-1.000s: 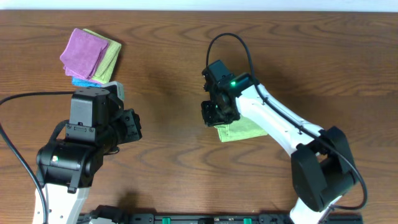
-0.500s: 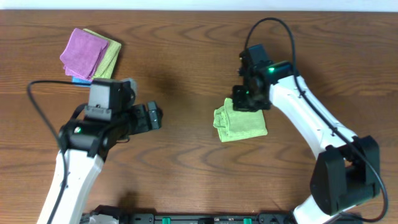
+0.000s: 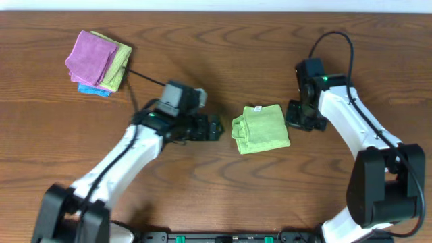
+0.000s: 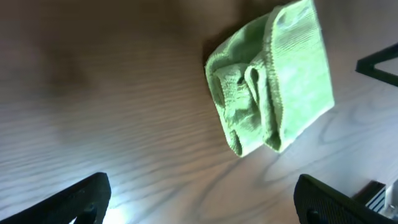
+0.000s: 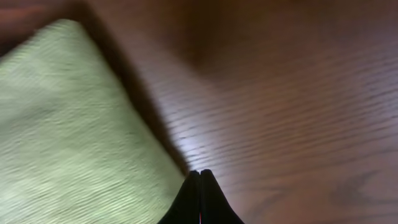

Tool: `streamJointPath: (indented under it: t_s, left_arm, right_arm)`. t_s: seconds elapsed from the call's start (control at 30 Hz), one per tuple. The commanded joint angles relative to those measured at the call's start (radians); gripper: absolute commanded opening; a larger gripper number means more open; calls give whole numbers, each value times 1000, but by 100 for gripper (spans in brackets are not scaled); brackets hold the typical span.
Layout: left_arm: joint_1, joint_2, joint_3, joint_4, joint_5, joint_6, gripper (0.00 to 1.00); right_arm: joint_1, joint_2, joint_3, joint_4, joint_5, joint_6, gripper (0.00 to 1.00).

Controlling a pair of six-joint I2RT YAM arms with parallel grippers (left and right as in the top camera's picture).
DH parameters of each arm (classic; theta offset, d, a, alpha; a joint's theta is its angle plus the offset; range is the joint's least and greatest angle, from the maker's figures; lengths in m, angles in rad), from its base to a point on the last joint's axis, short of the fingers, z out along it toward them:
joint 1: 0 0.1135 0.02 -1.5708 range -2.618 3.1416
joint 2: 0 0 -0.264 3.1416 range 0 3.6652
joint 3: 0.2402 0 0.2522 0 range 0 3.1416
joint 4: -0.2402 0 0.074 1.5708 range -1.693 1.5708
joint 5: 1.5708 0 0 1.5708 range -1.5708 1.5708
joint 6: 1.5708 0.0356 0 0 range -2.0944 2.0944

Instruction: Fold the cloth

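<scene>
I see the cloth [image 3: 261,128] lying folded on the table [image 3: 202,54], between my two grippers and held by neither. The left gripper [image 3: 214,128] is just beside one edge with its fingers [image 4: 87,196] spread wide, and in the left wrist view the cloth lies ahead of them, apart from both tips. The right gripper [image 3: 297,116] is at the opposite edge, its fingers [image 5: 200,193] pressed together on nothing; whether the tips touch the cloth I cannot tell.
</scene>
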Motion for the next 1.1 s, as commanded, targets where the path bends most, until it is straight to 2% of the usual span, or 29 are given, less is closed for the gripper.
streamJointPath:
  t_s: [0.0, 0.27, 0.77, 1.07]
  left_arm:
    - [-14, 75, -7, 54, 8, -74, 95]
    - [-24, 191, -7, 208, 117, -151, 95]
    - [-76, 207, -7, 266, 108, -194, 95]
    - [-82, 224, -8, 267, 108, -201, 95]
  right_arm:
    - [-7, 3, -37, 31, 10, 22, 2]
    - [8, 4, -82, 145, -3, 22, 2]
    - [98, 80, -80, 232, -187, 30, 2]
    - [134, 80, -79, 230, -199, 30, 2]
